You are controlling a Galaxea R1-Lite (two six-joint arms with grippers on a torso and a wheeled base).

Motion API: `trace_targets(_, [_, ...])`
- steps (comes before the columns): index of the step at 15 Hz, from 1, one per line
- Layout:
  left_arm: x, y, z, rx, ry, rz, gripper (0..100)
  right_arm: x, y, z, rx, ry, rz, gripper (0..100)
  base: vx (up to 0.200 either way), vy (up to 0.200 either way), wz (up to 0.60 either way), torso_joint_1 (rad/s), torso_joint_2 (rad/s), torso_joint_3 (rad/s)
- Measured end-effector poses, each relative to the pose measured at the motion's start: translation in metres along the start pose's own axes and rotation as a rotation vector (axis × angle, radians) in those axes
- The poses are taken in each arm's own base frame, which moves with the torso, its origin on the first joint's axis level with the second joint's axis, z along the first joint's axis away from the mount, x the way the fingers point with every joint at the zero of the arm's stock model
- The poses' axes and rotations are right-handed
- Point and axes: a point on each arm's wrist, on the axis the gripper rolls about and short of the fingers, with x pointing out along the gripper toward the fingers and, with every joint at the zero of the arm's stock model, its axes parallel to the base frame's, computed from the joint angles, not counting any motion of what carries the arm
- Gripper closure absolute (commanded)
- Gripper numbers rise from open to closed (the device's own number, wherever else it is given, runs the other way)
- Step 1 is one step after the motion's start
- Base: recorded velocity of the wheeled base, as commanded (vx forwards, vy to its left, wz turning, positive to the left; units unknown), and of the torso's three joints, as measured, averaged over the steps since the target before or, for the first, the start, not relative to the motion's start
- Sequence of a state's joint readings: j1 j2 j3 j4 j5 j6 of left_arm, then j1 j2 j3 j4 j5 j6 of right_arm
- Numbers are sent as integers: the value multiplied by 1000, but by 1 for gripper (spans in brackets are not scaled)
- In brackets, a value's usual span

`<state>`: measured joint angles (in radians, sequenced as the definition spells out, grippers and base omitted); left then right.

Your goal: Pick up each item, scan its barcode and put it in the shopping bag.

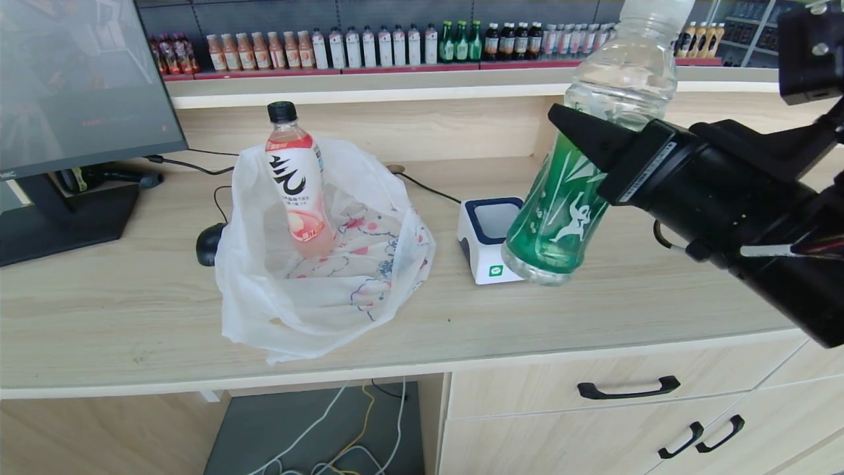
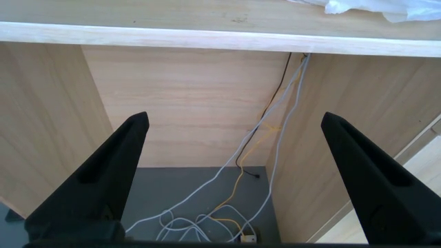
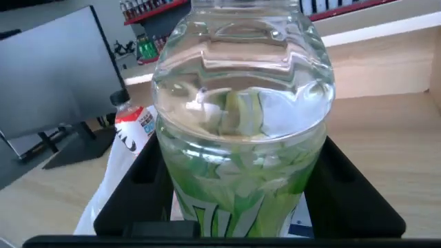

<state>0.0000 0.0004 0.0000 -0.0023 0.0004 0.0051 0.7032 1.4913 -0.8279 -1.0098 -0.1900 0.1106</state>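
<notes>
While the right gripper [image 1: 583,142] is closed around the middle of the green-labelled bottle [image 1: 560,211], that bottle hangs tilted above the counter [image 1: 626,297]. Its base is just beside the white scanner [image 1: 484,244], on the scanner's right. Left of the scanner, the shopping bag [image 1: 277,297] lies open on the counter, with a pink bottle [image 1: 297,191] standing upright inside. Left gripper [image 2: 234,186]: fingers spread wide, holding nothing, positioned below the counter's near edge, facing hanging cables [image 2: 269,138].

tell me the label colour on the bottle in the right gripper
Green with white graphics. The bottle shows it best in the head view.
</notes>
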Motion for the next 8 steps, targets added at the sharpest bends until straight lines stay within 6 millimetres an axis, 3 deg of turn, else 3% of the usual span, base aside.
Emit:
trace_targets(5, [0,0,0,-1,0,0,0,-21,2,6,-275,-79,100,100,0,0,0,0,0,0])
trace_targets(8, [0,0,0,0,0,0,0,-22,-4,-7,-323,-153,116,100,0,0,0,0,0,0])
